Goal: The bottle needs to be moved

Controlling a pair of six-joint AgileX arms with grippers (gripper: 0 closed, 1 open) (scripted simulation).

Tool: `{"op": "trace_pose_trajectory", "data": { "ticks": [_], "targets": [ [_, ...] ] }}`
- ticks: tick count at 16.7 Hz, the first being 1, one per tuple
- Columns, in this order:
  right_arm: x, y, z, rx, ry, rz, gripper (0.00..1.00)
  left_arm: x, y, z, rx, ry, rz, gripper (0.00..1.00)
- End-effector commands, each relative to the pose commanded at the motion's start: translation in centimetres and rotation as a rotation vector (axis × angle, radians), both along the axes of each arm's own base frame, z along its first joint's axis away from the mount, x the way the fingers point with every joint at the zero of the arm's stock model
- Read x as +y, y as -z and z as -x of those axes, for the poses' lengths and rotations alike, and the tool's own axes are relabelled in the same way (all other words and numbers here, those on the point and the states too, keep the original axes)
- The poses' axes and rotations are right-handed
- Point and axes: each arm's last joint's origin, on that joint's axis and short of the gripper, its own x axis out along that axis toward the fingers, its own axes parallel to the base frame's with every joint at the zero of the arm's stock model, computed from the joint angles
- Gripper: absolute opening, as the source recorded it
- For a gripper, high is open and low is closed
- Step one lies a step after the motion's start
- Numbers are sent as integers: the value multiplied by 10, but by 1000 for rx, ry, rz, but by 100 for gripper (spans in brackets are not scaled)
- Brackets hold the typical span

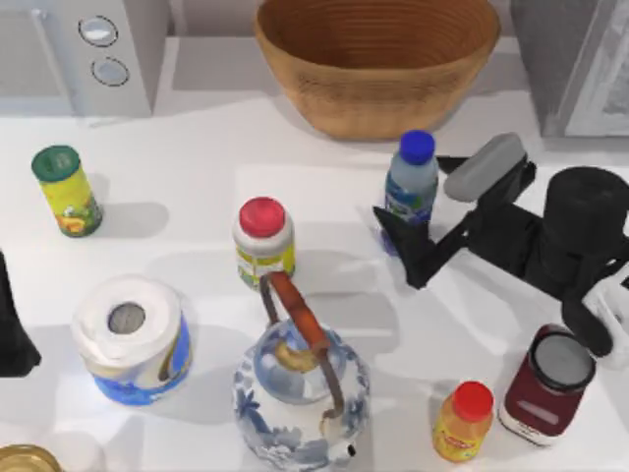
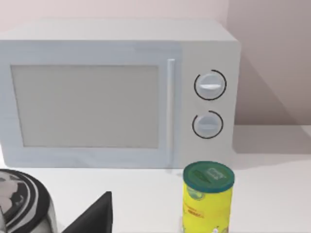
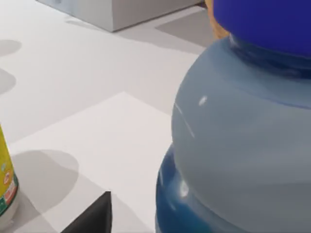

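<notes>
One bottle [image 1: 412,180] matters among the clutter; it is standing upright on the white table [image 1: 197,265], just in front of the wicker basket [image 1: 378,59] and to the right of the red-lidded jar [image 1: 263,241]. Its long axis is running vertically, with the blue cap [image 1: 418,146] pointing up. My right gripper [image 1: 418,226] is reaching in from the right with its fingers spread apart around the labelled body, not yet closing. I judge the clear plastic to be light, smooth and somewhat slippery, yielding if squeezed hard, so the straight labelled waist below the shoulder looks the best place to grip. My left arm is sitting parked at the table's left edge, its fingers' state impossible to tell
</notes>
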Motion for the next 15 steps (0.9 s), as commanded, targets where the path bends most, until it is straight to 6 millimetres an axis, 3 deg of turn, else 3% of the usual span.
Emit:
{"op": "trace_pose_trajectory", "data": {
  "ticks": [3, 8, 15],
  "targets": [
    [15, 6, -10, 0, 0, 0, 100, 0, 0, 0, 0, 0, 0, 100],
    [18, 7, -11, 0, 0, 0, 100, 0, 0, 0, 0, 0, 0, 100],
    [18, 7, -11, 0, 0, 0, 47, 0, 0, 0, 0, 0, 0, 100]
  ]
}}
